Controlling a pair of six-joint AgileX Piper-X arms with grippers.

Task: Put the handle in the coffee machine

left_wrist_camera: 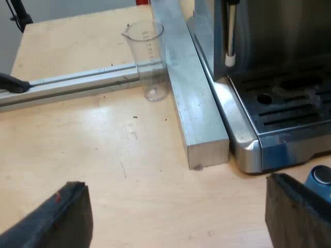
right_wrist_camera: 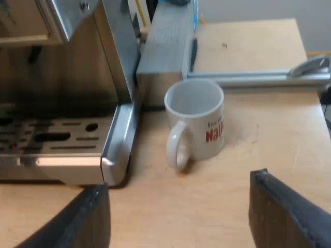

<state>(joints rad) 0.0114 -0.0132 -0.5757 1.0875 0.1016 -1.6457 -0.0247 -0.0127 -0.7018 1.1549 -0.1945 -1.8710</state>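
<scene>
My left gripper (left_wrist_camera: 176,219) hovers open over the bare wooden table (left_wrist_camera: 103,144), close to the espresso machine's drip tray (left_wrist_camera: 289,111); nothing is between its fingers (left_wrist_camera: 57,217). A thin steam wand (left_wrist_camera: 231,36) hangs above that tray. A blue tamper's top (left_wrist_camera: 320,176) peeks out beside one finger. My right gripper (right_wrist_camera: 181,214) is also open and holds nothing. It is low over the table, near the drip tray's corner (right_wrist_camera: 111,160) and a white mug (right_wrist_camera: 199,124) with red lettering, which stands upright with its handle toward me.
A clear measuring glass (left_wrist_camera: 147,57) stands where two aluminium bars (left_wrist_camera: 199,108) meet beside the machine. A dark object (left_wrist_camera: 13,82) rests on the thinner rail. Behind the mug are a grey metal block (right_wrist_camera: 165,51) and a rail (right_wrist_camera: 258,77) with a shiny metal piece (right_wrist_camera: 310,64).
</scene>
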